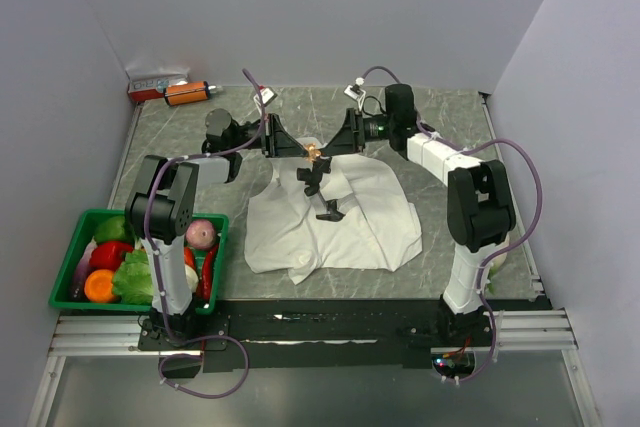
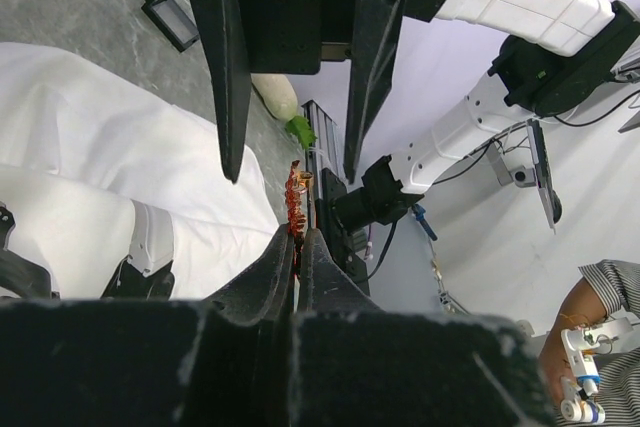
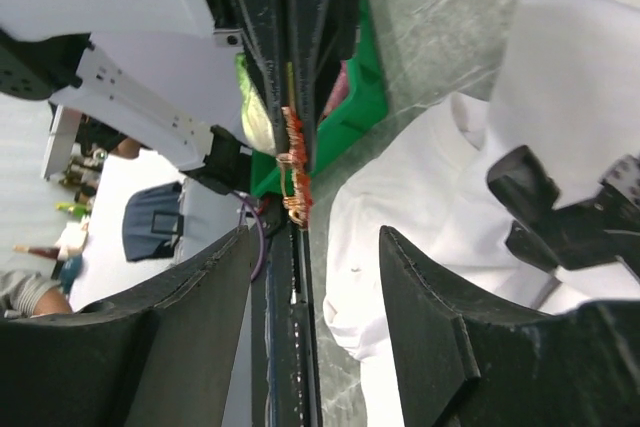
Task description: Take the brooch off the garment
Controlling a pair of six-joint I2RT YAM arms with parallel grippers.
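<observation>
The white garment (image 1: 340, 222) with black shapes lies flat mid-table; it also shows in the left wrist view (image 2: 110, 147) and the right wrist view (image 3: 430, 177). The tiny orange-red brooch (image 1: 315, 153) is held above the collar, seemingly clear of the cloth. My left gripper (image 1: 303, 150) is shut on the brooch (image 2: 296, 197), which sticks out past its tips (image 2: 298, 237). My right gripper (image 1: 332, 147) faces it from the right, open, jaws either side of the brooch (image 3: 293, 172) without touching it. The right gripper (image 3: 315, 247) holds nothing.
A green basket (image 1: 70, 257) of vegetables and fruit stands at the front left by the left arm's base. An orange bottle with a black cap (image 1: 187, 92) and a red-and-white box (image 1: 155, 82) lie at the back left corner. Grey walls close in both sides.
</observation>
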